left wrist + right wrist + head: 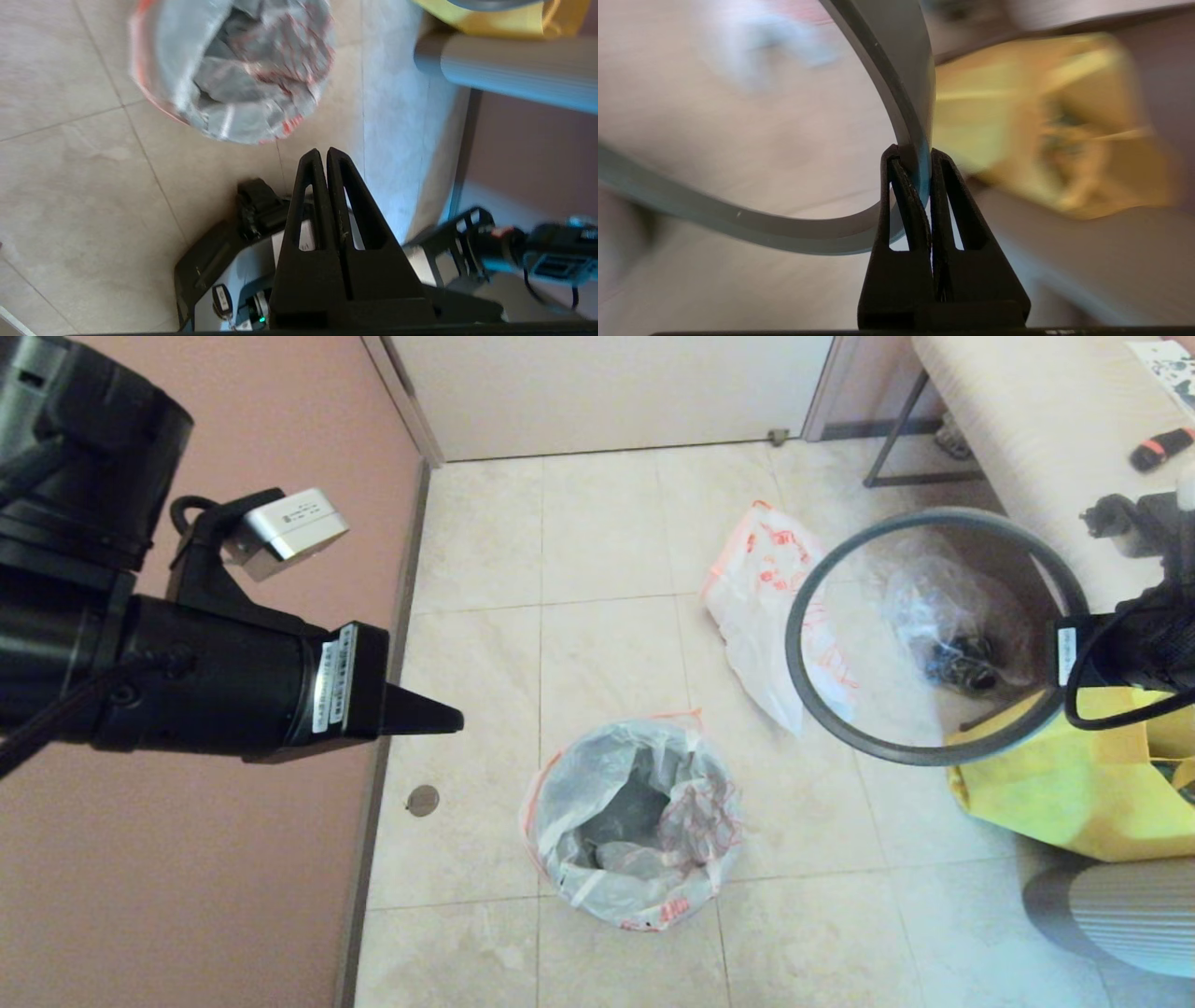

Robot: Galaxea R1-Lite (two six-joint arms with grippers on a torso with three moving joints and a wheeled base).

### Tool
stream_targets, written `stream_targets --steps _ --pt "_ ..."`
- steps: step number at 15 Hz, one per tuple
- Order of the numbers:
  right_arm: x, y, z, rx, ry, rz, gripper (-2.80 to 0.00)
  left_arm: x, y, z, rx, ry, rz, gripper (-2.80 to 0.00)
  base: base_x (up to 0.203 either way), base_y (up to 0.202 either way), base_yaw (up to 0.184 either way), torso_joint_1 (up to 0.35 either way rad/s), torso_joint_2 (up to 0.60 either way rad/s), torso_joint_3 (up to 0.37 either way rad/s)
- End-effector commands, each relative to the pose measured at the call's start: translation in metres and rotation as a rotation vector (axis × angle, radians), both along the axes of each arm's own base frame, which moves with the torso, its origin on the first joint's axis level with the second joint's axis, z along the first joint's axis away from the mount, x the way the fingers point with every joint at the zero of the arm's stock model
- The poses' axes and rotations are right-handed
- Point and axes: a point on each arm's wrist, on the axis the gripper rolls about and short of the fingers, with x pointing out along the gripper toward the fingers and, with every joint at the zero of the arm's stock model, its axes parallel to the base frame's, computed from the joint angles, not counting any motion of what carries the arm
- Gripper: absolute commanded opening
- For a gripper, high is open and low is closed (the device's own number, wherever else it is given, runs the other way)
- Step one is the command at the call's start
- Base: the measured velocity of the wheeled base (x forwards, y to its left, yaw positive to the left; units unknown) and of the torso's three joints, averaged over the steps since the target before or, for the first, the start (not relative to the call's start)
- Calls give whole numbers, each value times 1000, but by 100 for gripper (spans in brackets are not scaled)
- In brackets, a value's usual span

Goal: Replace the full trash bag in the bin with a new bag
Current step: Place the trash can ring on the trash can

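Jaws of the left gripper (448, 719) are pressed together w/ nothing between them, held in the air at 9 o'clock of the bin (635, 826). The bin stands on the tiled floor (597, 569), lined w/ the full trash bag (686, 803), whose edge drapes over the rim. At 1 o'clock from the bin, the new bag (761, 597) lies limp on the floor. Right gripper (911, 156) jaws are clamped on the grey hoop (803, 607), held off the floor at 2 o'clock of the bin, w/ a yellow bag (1074, 793) just beside it.
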Motion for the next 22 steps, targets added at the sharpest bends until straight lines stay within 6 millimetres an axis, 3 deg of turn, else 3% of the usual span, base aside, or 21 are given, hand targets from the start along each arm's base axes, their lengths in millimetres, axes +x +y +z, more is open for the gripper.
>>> stream_targets --steps 1,4,8,13,15,19,22 --pt "-30 21 19 78 22 85 -280 -3 -4 -1 1 7 -22 -280 0 0 0 0 0 0" --pt "-35 55 7 264 261 238 -280 -11 -11 -4 29 0 -38 -280 0 0 0 0 0 0" --pt "-20 91 -36 324 645 339 -280 -4 -16 -11 68 8 -5 -280 0 0 0 0 0 0" --pt "29 170 -75 309 750 423 -280 -2 -20 -17 85 28 -18 -280 0 0 0 0 0 0" --pt "46 193 -93 294 782 438 -280 -2 -20 -17 86 28 -19 -280 0 0 0 0 0 0" --pt "77 209 -130 265 850 452 -280 -4 -21 -17 84 28 -30 -280 0 0 0 0 0 0" --pt "96 205 -145 279 839 438 -280 -4 -21 -17 84 27 -30 -280 0 0 0 0 0 0"
